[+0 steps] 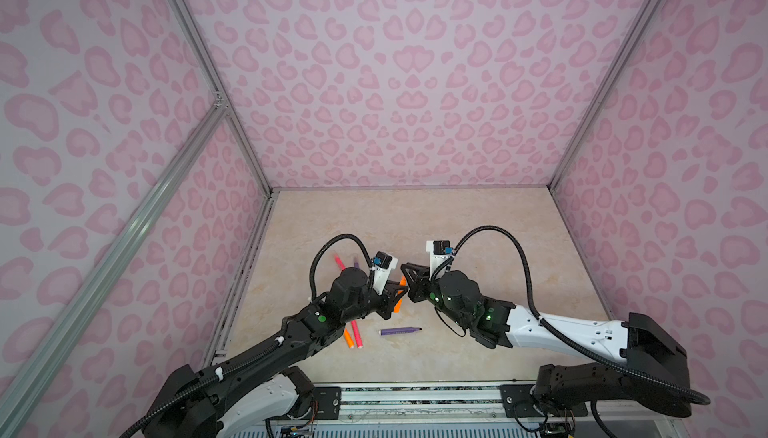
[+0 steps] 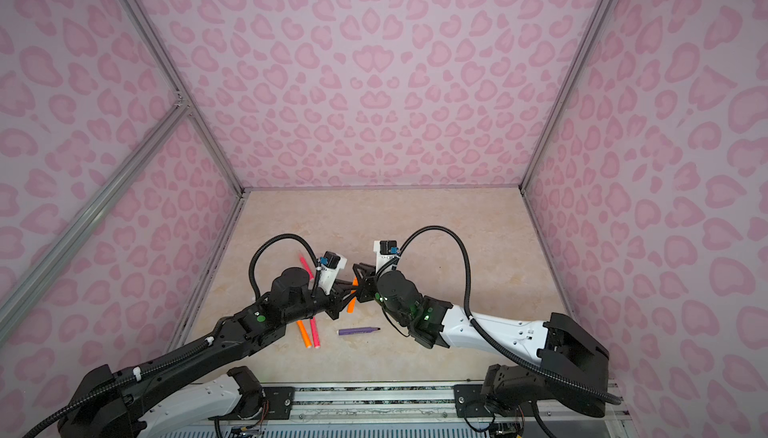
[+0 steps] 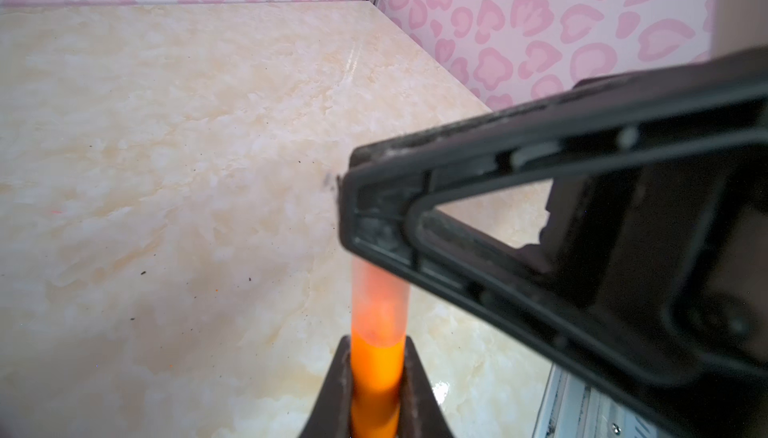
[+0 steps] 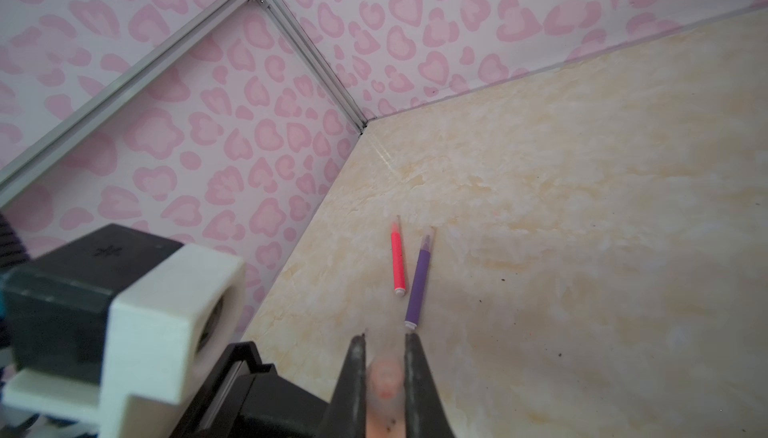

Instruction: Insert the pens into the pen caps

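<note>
My left gripper is shut on an orange pen. A clear pen cap sits over that pen's tip, and its far end runs in between the right gripper's fingers. In the right wrist view my right gripper is shut on this pen cap. In both top views the two grippers meet nose to nose above the table's middle, with the orange pen between them.
A pink pen and a purple pen, each with a clear cap on its tip, lie side by side beyond the left arm. Nearer the front lie an orange pen, a pink pen and an uncapped purple pen. Pink patterned walls enclose the table.
</note>
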